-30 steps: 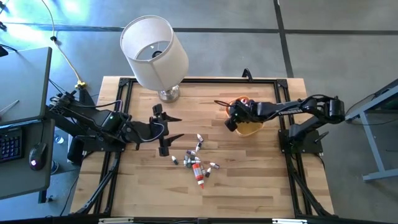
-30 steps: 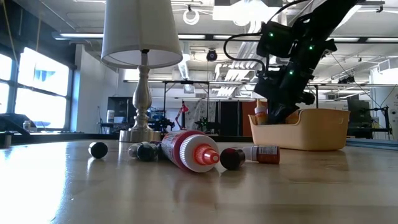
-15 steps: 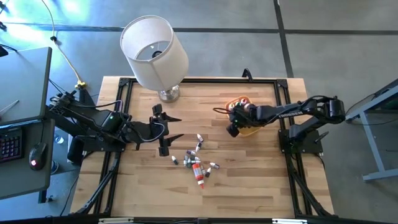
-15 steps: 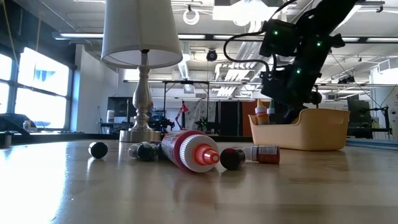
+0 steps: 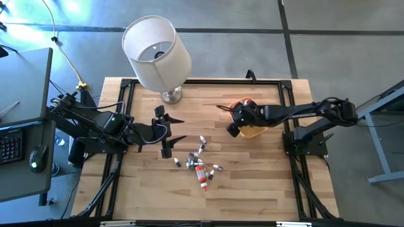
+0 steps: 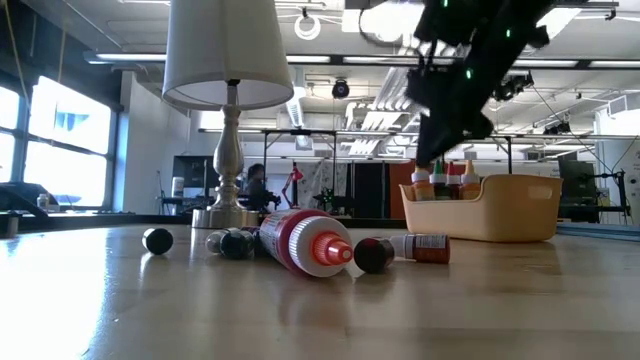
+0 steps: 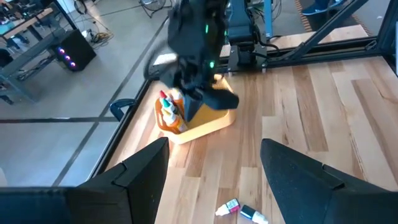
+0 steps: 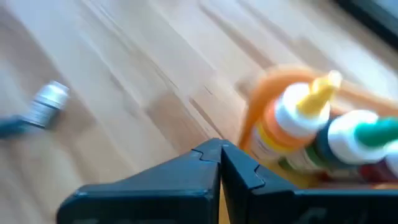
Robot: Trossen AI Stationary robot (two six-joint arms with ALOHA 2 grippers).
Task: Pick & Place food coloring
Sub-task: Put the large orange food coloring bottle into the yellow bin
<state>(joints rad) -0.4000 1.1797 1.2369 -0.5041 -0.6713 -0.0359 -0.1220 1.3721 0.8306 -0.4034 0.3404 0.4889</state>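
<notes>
Several food coloring bottles (image 5: 201, 164) still loose mid-table; right gripper (image 5: 232, 129) clenched empty beside orange bowl (image 5: 254, 130), could clip its rim. Left gripper (image 5: 177, 129) spread, waiting.

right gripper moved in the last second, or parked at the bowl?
Yes. In the low view the right gripper has risen from the orange bowl, uncovering the upright bottles there. From above, it stays at the bowl's lamp-side edge.

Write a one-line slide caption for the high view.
Right gripper, shut and empty, hovers beside the orange bowl; left gripper waits open near scattered food coloring bottles.
</notes>
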